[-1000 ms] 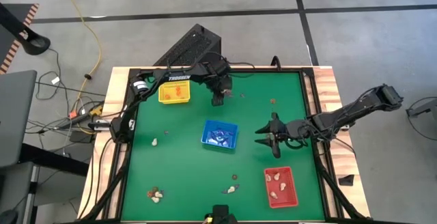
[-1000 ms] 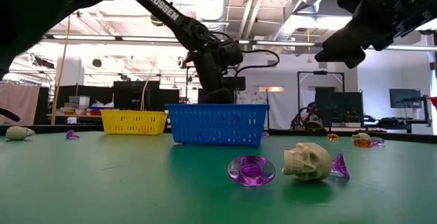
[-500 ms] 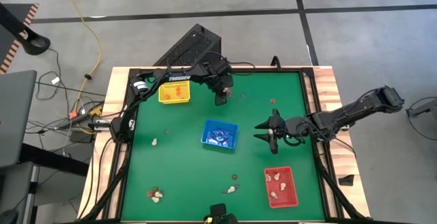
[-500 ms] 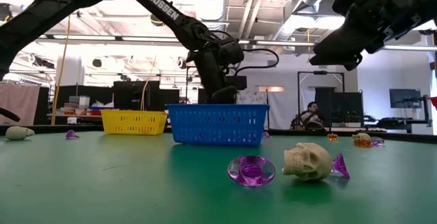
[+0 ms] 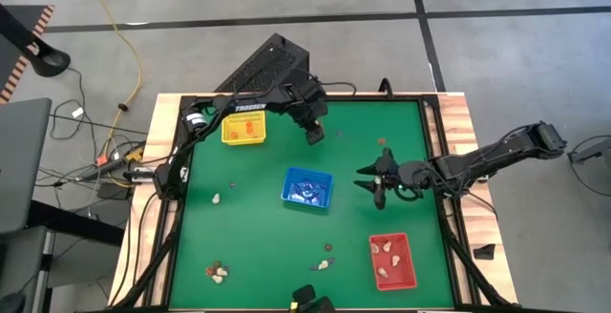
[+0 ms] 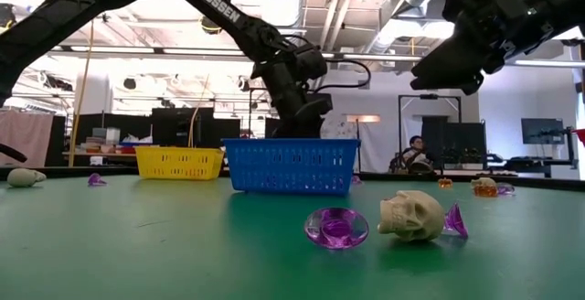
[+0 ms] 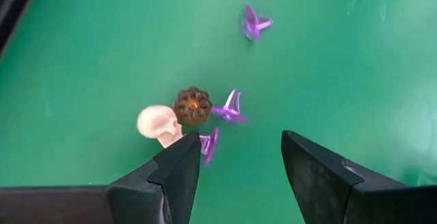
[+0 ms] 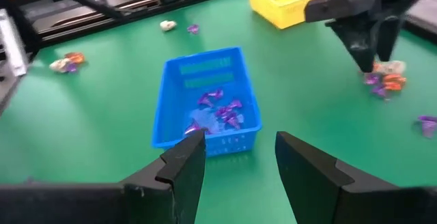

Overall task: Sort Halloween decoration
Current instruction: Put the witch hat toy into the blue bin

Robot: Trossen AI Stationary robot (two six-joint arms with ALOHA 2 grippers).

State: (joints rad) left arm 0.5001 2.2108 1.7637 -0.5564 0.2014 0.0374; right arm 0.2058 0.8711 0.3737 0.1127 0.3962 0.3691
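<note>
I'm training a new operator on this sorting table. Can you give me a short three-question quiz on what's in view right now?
1. True or false: the blue tray holds purple trinkets.
2. Which tray lies nearest the left gripper? A) red tray B) yellow tray C) blue tray
3. Fill in: beside the cream skull in the left wrist view sits a dark brown ____.

Key: 1 true; 2 C; 3 pumpkin.
</note>
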